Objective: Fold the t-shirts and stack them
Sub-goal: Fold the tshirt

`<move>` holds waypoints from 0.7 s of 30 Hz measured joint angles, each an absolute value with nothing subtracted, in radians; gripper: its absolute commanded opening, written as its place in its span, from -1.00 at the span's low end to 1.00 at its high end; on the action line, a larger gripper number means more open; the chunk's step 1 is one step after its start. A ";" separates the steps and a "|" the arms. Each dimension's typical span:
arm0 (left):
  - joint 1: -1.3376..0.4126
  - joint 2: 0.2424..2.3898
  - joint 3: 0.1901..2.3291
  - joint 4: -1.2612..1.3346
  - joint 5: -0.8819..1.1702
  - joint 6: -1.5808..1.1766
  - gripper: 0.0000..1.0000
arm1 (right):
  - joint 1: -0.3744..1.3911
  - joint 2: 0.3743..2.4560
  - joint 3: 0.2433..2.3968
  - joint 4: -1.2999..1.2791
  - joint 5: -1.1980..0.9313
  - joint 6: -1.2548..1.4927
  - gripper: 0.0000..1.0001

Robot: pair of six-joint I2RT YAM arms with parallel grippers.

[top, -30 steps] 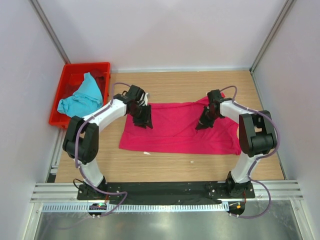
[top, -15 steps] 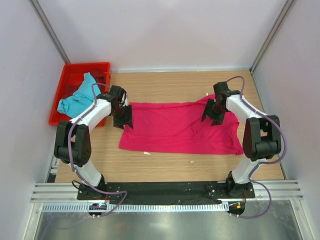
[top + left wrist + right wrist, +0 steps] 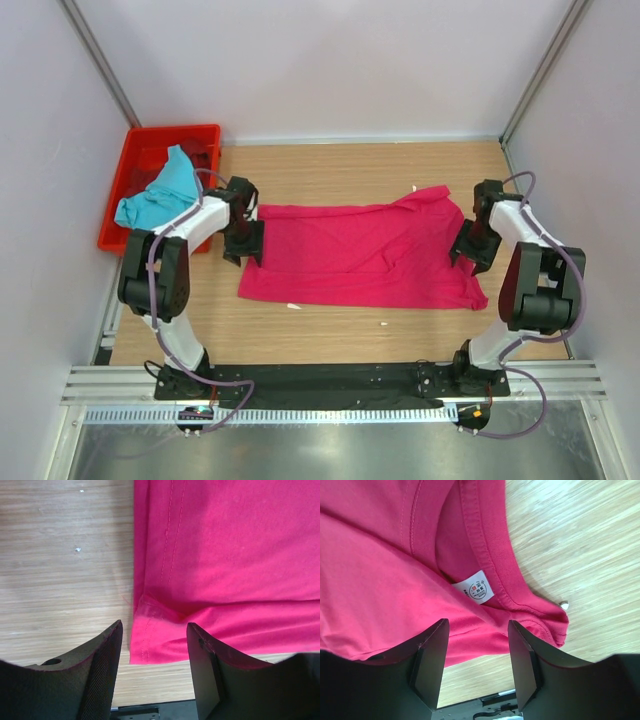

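Setting: a wooden tabletop (image 3: 350,320) closed in by pale walls (image 3: 300,70), with a red crate (image 3: 180,130) at the far left.
Pink t-shirt (image 3: 360,255): lies spread across the middle of the tabletop, collar (image 3: 485,545) and its white label (image 3: 477,591) at the right end.
Turquoise t-shirt (image 3: 160,195): crumpled in the crate, untouched.
Left fingers (image 3: 102,665): apart, holding nothing, over the shirt's left hem corner (image 3: 145,630).
Right fingers (image 3: 432,655): apart, empty, over the collar end at the right.
Just changed: a second ago both arms sat further in over the cloth, the right fingers together. Now each is out at its own end and the shirt lies wider and flatter.
Meaning: by my reading, smoothing is done and the shirt is released. The near long side is already folded in, and stacking waits on both shirts.
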State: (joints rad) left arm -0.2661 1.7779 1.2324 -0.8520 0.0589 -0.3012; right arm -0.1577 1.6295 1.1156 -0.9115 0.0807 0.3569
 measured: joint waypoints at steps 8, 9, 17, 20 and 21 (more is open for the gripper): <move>-0.266 1.802 1.252 -0.854 0.047 -0.302 0.01 | -0.148 1.695 1.110 -0.884 0.080 0.342 0.13; -0.266 1.805 1.252 -0.854 0.047 -0.302 -0.01 | -0.148 1.701 1.110 -0.880 0.077 0.341 0.13; -0.266 1.835 1.257 -0.856 0.049 -0.303 -0.10 | -0.137 1.750 1.127 -0.857 0.057 0.334 0.10; -0.266 1.851 1.260 -0.856 0.051 -0.304 -0.21 | -0.121 1.770 1.143 -0.848 0.054 0.331 0.10; -0.266 1.855 1.260 -0.858 0.052 -0.304 -0.23 | -0.114 1.776 1.150 -0.846 0.054 0.330 0.09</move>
State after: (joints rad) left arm -0.2665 1.8549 1.2602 -0.8577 0.0517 -0.3042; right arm -0.1143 1.7756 1.1500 -0.8455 0.0544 0.3298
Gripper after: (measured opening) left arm 0.411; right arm 0.552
